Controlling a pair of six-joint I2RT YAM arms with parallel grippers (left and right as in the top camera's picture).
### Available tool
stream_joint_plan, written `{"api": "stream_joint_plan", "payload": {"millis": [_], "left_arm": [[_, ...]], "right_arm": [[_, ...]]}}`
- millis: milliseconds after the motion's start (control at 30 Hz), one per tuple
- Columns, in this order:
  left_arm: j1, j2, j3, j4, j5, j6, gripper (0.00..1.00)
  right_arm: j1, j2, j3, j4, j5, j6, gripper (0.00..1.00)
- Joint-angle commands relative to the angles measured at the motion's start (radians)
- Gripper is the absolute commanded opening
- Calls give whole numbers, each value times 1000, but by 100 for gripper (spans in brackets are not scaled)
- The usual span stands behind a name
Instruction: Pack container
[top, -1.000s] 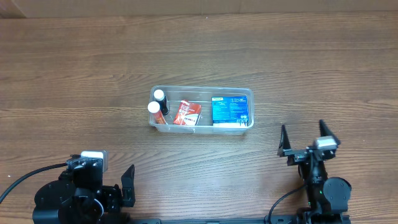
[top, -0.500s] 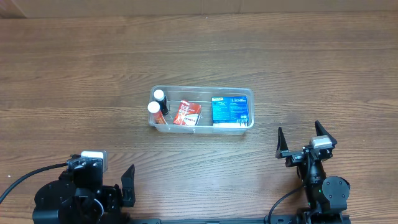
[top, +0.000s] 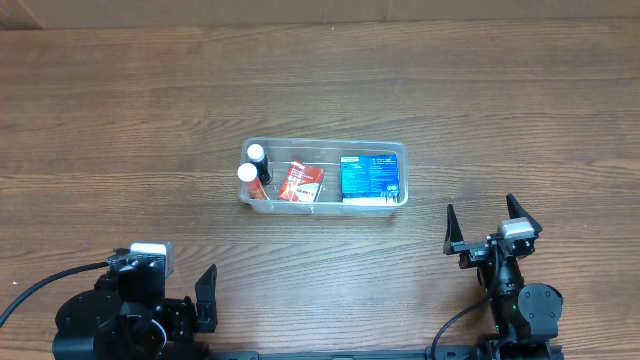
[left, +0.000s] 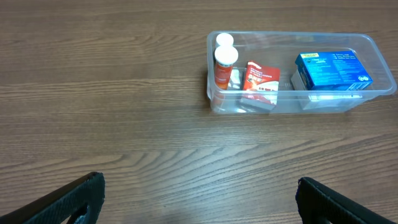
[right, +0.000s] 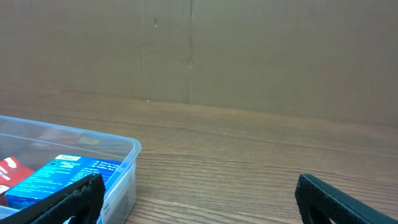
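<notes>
The clear plastic container (top: 400, 152) sits mid-table and also shows in the left wrist view (left: 373, 43) and right wrist view (right: 124, 149). It holds two white-capped bottles (top: 252, 165), a red packet (top: 300, 181) and a blue box (top: 368, 174). My left gripper (left: 199, 193) is open and empty at the near left, well short of the container. My right gripper (top: 487, 224) is open and empty at the near right, to the right of the container.
Wood-grain table (top: 120, 120) all around. A brown cardboard wall (right: 249, 50) stands behind the table's far edge. The left arm's base (top: 130, 305) and right arm's base (top: 520, 305) sit at the front edge.
My right gripper shifted a little to the left over the first half second, then stayed still. The left arm and the container's contents have not moved.
</notes>
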Motion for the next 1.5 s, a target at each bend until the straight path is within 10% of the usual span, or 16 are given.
{"api": "stream_joint_plan", "payload": {"millis": [0,400,1033,1467], "left_arm": [[0,-5,-2,4,-4,-10,100],[13,-13,-27,66,-68,20,100],[126,-444,-975,1356,-100,16,100],[127,-451,-1044,1210,-97,-70,100]], "right_arm": [[4,-11,-10,6,-6,-3,100],[4,-11,-10,6,-6,-3,100],[4,-11,-10,6,-6,-3,100],[4,-11,-10,6,-6,-3,100]]}}
